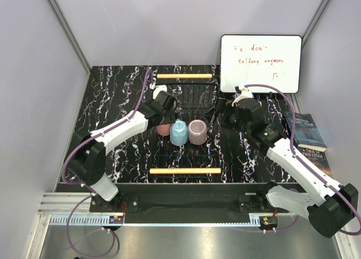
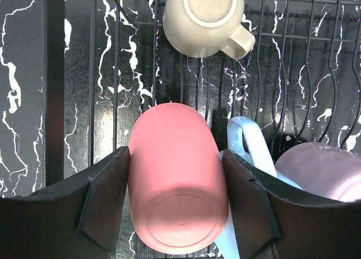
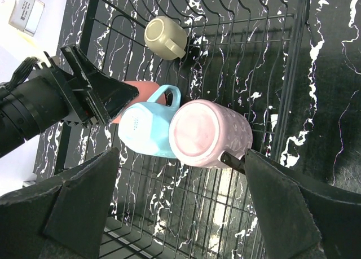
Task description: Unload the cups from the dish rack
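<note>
The dish rack (image 1: 186,152) holds three cups in a row: coral pink (image 1: 163,128), light blue (image 1: 179,132) and dusty mauve-pink (image 1: 197,131). My left gripper (image 2: 176,154) is shut on the coral pink cup (image 2: 177,180), with a pad pressed on each side of it. Beside it lie the light blue cup (image 2: 248,146) and the mauve cup (image 2: 324,168). A cream mug (image 2: 203,19) with a handle sits farther back on the rack. My right gripper (image 3: 181,153) hangs open above the mauve cup (image 3: 208,132), holding nothing.
A whiteboard (image 1: 260,63) with red writing leans at the back right. Two books (image 1: 307,132) lie along the right edge of the black marbled table (image 1: 113,95). Wooden bars (image 1: 185,171) mark the rack's near and far ends. Grey walls close in both sides.
</note>
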Robot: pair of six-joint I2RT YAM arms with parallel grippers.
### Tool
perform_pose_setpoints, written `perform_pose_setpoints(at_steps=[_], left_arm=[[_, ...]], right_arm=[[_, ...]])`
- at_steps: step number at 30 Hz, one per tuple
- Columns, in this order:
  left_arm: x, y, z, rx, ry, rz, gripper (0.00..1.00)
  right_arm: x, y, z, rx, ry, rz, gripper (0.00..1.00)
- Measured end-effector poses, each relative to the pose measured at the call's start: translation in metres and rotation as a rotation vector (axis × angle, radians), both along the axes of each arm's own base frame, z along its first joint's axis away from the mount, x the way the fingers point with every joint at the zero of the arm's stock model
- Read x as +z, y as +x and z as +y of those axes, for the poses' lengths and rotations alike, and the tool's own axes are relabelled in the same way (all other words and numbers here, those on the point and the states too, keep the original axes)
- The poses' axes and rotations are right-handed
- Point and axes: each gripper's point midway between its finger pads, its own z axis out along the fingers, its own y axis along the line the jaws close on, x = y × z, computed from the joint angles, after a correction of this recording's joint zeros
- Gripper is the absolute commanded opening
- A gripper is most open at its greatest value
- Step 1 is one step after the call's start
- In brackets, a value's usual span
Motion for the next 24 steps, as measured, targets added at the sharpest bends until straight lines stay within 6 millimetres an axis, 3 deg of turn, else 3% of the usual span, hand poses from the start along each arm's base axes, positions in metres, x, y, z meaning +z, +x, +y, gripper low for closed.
perform_pose_setpoints(at_steps=[6, 9, 17, 24], left_arm=[[0.004, -0.008, 0.000, -0.025, 0.058, 0.006, 0.00], [0.017, -0.008, -0.004, -0.056, 0.090, -0.010, 0.00], [0.092, 0.010, -0.019, -0.094, 0.030, -0.158, 0.00], [0.144, 0.005, -0.029, -0.154, -0.086, -0.254, 0.00]], right_arm=[[-0.001, -0.001, -0.001, 0.000, 0.000, 0.000, 1.00], [0.000, -0.001, -0.001, -0.002, 0.000, -0.003, 1.00], [0.004, 0.001, -0.005, -0.024, -0.003, -0.018, 1.00], [0.013, -0.002, -0.007, -0.023, 0.007, -0.044, 1.00]])
